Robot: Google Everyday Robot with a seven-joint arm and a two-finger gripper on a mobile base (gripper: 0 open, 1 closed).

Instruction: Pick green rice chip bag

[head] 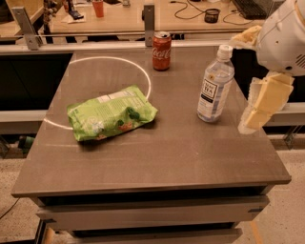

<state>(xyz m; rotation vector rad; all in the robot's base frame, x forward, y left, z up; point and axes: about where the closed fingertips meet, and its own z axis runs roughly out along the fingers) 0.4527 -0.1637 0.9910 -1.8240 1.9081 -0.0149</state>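
The green rice chip bag (pixel 112 114) lies flat on the left middle of the grey table (pixel 190 157), light green with a white label patch and leaf and food pictures. My gripper (pixel 263 106), with cream-coloured pads, hangs from the white arm (pixel 286 38) over the table's right edge. It is to the right of the bottle and far right of the bag, and it holds nothing that I can see.
A clear tea bottle (pixel 215 86) with a white cap stands upright between the gripper and the bag. A red cola can (pixel 161 50) stands at the back middle. A white circle line (pixel 143 76) is painted on the table. A cluttered desk (pixel 190 14) is behind.
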